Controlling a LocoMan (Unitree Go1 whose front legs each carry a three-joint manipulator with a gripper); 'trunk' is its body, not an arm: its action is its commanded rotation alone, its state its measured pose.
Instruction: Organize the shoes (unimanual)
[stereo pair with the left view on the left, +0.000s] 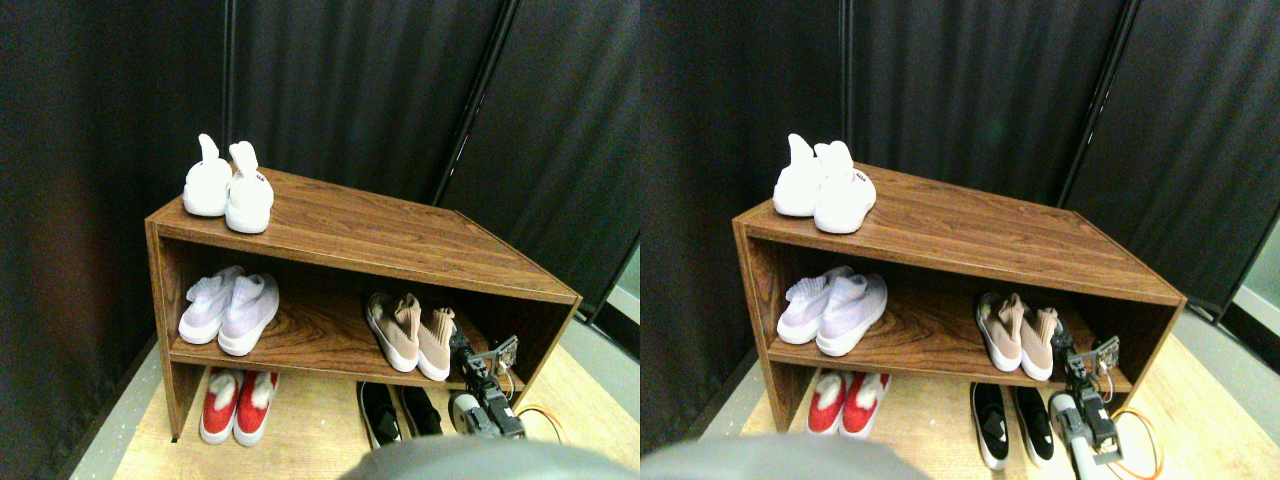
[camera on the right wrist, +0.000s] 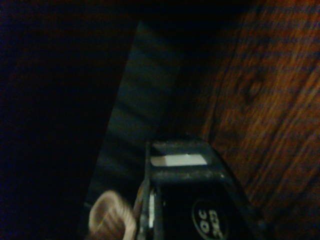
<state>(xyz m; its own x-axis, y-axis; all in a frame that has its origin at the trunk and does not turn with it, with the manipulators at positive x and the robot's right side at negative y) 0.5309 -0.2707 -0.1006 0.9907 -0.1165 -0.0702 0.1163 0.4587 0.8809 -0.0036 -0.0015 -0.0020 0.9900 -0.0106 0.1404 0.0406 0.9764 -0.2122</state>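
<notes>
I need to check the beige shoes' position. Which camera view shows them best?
The stereo pair view: both beige shoes sit side by side on the middle shelf. The wrist view shows only what looks like one ribbed collar, blurred.

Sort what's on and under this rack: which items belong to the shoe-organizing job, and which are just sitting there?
Job:
beige-tan sneakers, middle shelf
right gripper, beside them
wooden rack

Just there:
white high-collared pair, on top
lilac-white pair, middle shelf
red pair, floor
black pair, floor

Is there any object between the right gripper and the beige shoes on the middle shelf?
Nothing visible. The right gripper sits right beside the beige-tan knit sneakers on the wooden rack's middle shelf; whether it touches them is unclear.
</notes>
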